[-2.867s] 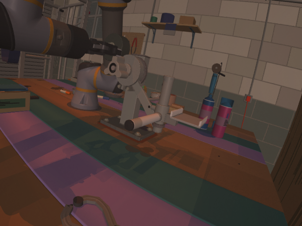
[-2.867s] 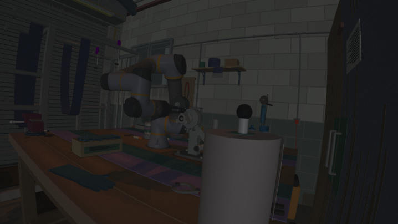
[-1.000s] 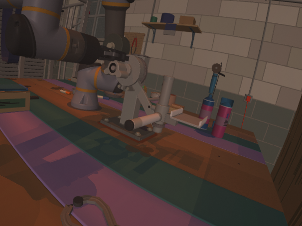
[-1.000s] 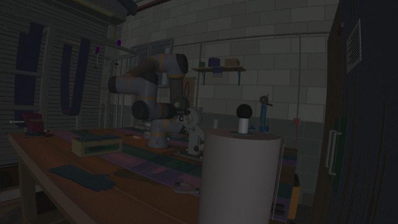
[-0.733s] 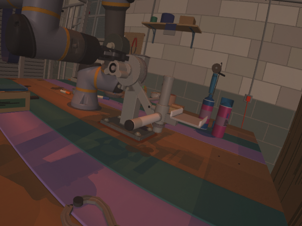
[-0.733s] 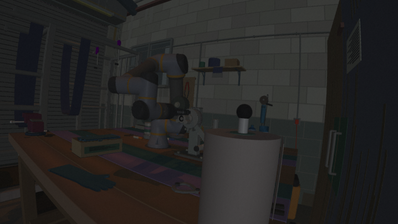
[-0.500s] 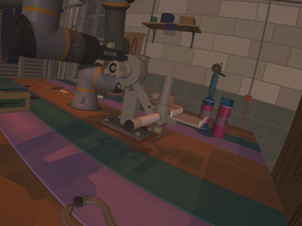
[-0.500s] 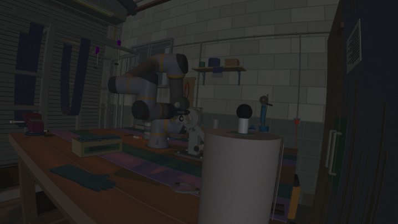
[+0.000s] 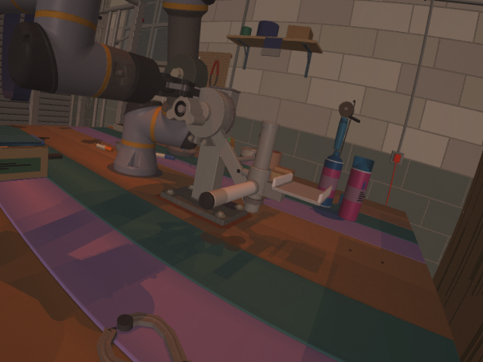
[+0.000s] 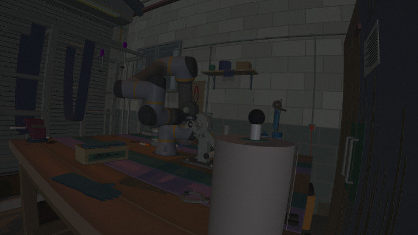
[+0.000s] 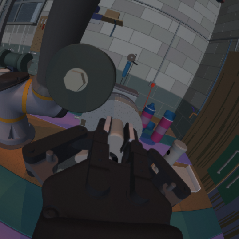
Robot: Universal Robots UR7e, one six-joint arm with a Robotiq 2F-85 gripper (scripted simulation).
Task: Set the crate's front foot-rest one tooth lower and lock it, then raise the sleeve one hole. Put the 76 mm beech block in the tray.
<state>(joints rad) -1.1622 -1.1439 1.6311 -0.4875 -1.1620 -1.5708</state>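
The lobed locking knob of the foot-rest fixture is partly hidden by my fingers; in the wrist camera only its pale stub shows between them. The knob sits on the toothed disc at the top of a grey bracket bolted to a base plate on the bench. From the bracket an arm runs down to an upright sleeve on a post, with a white handle bar and a flat foot-rest plate beside it. No beech block is in view. My gripper is at the knob and still closing, gripping nothing.
A shallow box sits at the bench's left edge. Two pink and blue spray cans stand behind the foot-rest, with an angle grinder above them. A clamp lies at the near edge. A large paper roll blocks the second side camera.
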